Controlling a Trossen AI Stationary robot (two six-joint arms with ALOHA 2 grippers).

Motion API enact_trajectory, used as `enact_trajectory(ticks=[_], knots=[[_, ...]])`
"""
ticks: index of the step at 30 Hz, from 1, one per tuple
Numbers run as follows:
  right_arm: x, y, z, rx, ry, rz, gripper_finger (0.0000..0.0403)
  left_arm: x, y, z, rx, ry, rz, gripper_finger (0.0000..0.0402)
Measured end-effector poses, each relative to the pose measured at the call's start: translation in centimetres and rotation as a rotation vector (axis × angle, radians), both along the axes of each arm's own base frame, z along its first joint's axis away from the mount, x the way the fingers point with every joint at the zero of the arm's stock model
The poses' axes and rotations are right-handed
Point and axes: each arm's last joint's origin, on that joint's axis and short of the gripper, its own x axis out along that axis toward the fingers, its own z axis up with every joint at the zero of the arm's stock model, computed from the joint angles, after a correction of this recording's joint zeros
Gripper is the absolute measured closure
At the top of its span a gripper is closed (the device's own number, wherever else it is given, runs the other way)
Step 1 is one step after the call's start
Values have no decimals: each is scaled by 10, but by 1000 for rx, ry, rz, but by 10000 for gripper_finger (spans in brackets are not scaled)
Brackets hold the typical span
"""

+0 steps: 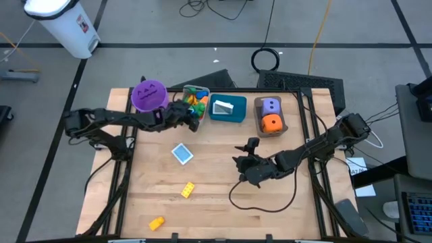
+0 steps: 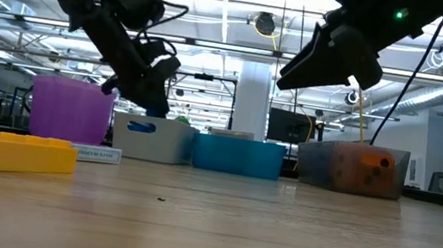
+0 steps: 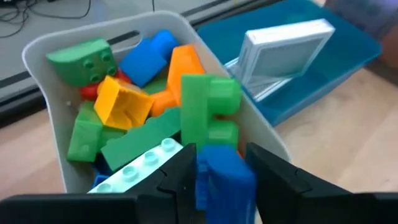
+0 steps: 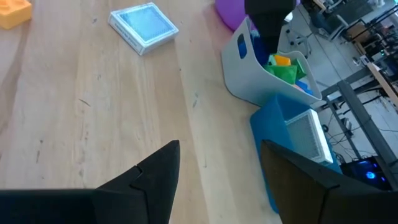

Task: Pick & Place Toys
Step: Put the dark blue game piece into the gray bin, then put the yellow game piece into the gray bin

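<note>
My left gripper (image 3: pixel 219 186) is shut on a blue brick (image 3: pixel 222 167), just above the near rim of the grey bin (image 3: pixel 50 118). The bin is filled with green, orange, yellow and blue bricks. In the high view this gripper (image 1: pixel 192 119) is at the bin's near side. My right gripper (image 1: pixel 244 162) is open and empty above the table's middle right; it also shows in the right wrist view (image 4: pixel 217 186). A white/blue card (image 1: pixel 182 154), a yellow brick (image 1: pixel 188 190) and an orange brick (image 1: pixel 156 223) lie flat on the table. My left gripper pinches the blue brick by its two opposite sides (image 3: pixel 204 177) between its two fingers. The fingers slant down toward the bin from the table's left and near side. The brick is lifted clear, over the bin's near rim and next to a green brick (image 3: pixel 208 112).
A purple bucket (image 1: pixel 148 94) stands left of the grey bin. A teal bin (image 1: pixel 228 109) holds a white card (image 3: pixel 283 53). A brown bin (image 1: pixel 271 116) holds a purple die and an orange die. A black cable (image 1: pixel 260 202) loops on the table below my right arm.
</note>
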Motion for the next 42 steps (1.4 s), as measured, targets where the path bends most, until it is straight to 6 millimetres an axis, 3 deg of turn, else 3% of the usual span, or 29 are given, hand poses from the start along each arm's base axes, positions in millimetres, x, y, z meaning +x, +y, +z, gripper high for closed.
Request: enact_trajectory(ticks=[8, 14, 20, 26, 32, 42], knots=[[1, 0, 1, 8, -12, -1, 188, 3, 6, -5, -19, -8, -28, 222], [0, 0, 1, 7, -11, -1, 186, -3, 3, 21, 48, -108, -84, 197], [1, 1, 1, 10, -17, -1, 190, -20, -9, 48, 42, -151, -245, 201], [4, 5, 2, 106, -20, 90, 192, -50, -33, 61, -16, -48, -377, 217], [9, 11, 7, 223, -73, 203, 192, -71, -62, 60, -93, 73, -474, 228], [16, 18, 17, 360, -158, 359, 188, -68, -114, 46, -137, 156, -661, 231]])
